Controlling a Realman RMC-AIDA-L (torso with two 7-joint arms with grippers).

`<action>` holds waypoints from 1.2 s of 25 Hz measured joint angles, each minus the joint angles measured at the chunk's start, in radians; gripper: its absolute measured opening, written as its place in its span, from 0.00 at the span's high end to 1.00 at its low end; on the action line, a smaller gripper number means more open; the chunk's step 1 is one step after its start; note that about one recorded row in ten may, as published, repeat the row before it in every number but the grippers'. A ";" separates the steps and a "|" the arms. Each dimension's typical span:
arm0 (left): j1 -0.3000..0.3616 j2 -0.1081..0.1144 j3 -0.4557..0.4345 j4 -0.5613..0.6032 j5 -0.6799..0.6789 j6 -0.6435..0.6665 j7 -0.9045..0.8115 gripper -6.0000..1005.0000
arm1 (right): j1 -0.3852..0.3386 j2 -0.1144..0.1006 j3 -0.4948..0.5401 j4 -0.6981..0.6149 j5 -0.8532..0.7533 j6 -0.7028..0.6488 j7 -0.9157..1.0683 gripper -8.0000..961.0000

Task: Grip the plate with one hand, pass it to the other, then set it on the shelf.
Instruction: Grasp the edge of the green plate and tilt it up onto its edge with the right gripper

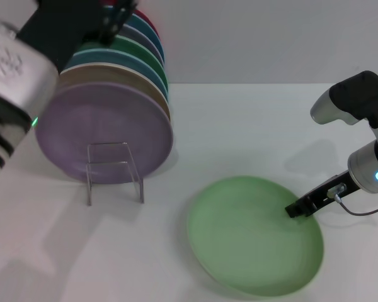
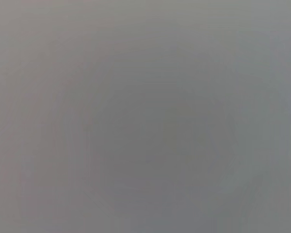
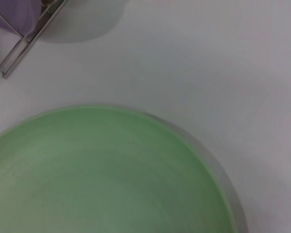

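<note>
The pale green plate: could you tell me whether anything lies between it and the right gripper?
Nothing visible does. The right gripper is already at the right rim of the pale green plate, which it holds tilted over the table.

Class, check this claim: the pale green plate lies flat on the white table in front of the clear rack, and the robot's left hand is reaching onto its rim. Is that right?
Not quite. The head view shows the right hand at the rim of the pale green plate, not the left. Nor does the plate lie flat: it is held tilted over the white table in front of the clear rack.
</note>
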 joint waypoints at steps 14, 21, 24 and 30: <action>-0.227 -0.001 -0.046 -0.222 -0.129 -0.749 -0.051 0.30 | -0.002 0.000 0.007 0.000 -0.005 -0.001 -0.008 0.85; -0.247 -0.084 -0.250 -0.233 -0.460 -0.997 0.258 0.30 | -0.009 0.000 0.008 0.002 -0.006 -0.009 -0.018 0.85; -0.254 -0.083 -0.312 -0.220 -0.582 -1.053 0.324 0.30 | -0.012 0.001 0.008 0.004 -0.006 -0.011 -0.021 0.85; -0.259 -0.085 -0.364 -0.209 -0.627 -1.093 0.353 0.30 | -0.025 0.004 0.002 0.033 -0.006 -0.010 -0.024 0.85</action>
